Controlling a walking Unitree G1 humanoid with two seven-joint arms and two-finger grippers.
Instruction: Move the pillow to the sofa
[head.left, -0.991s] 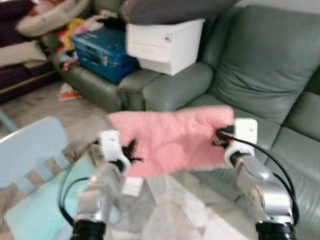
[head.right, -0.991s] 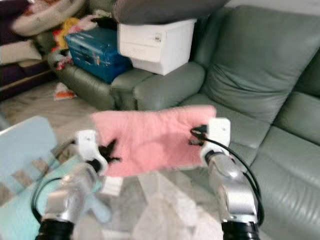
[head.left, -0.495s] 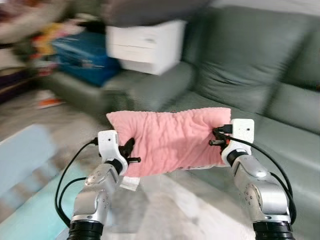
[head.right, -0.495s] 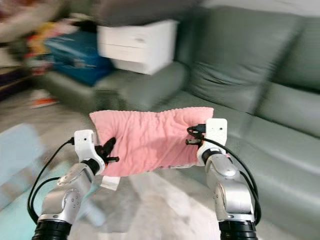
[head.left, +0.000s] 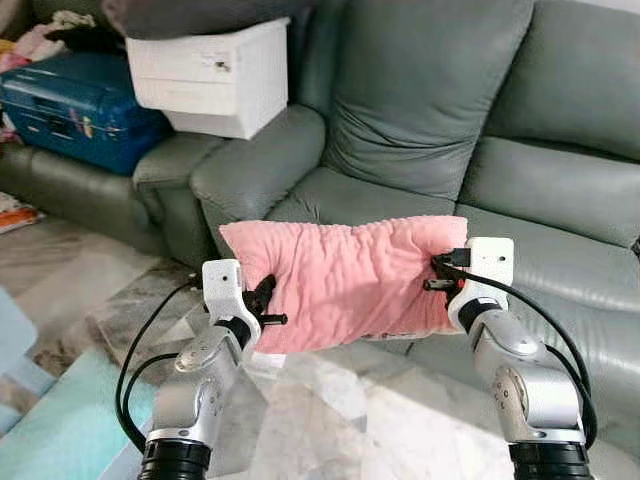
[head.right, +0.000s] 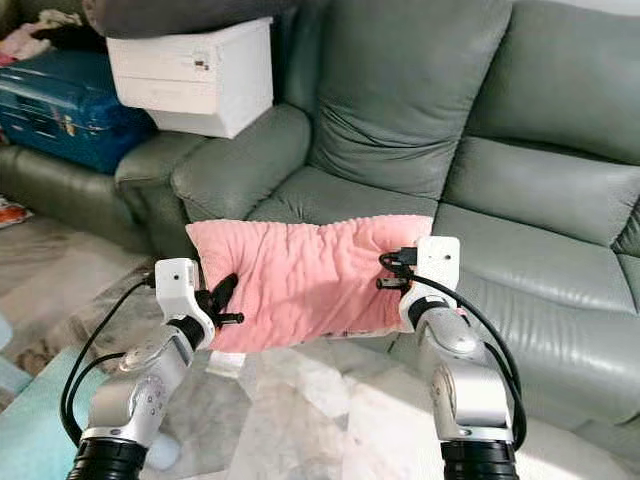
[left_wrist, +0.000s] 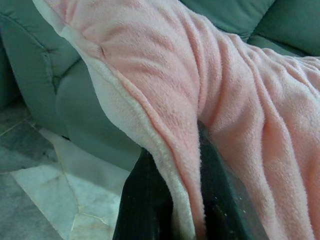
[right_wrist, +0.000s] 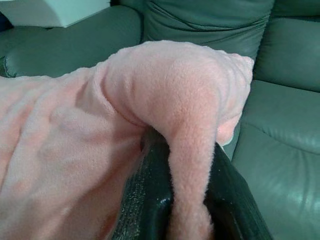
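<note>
The green sofa (head.left: 520, 200) took up most of the scene ahead, its seat cushions bare in front of the robot, while the armrest to the left was loaded with a white box (head.left: 205, 75) and a blue suitcase (head.left: 70, 100) lay beyond it. The step in hand was judged to be the carry toward the seat. It would be done well if the two arms were kept level and at an even spread, so that the load was neither stretched nor allowed to sag, and if the release was held back until the load was well over the cushion rather than at its front edge, above the marble floor (head.left: 330, 410).

The pink pillow (head.left: 345, 280) was held in the air between the two arms, just short of the seat's front edge and touching no surface. Its left end was pinched by the left tool (head.left: 262, 305), a fold of plush being clamped between the black fingers (left_wrist: 145, 200). Its right end was gripped likewise by the right tool (head.left: 440, 275), closed tightly on a ridge of fabric.
</note>
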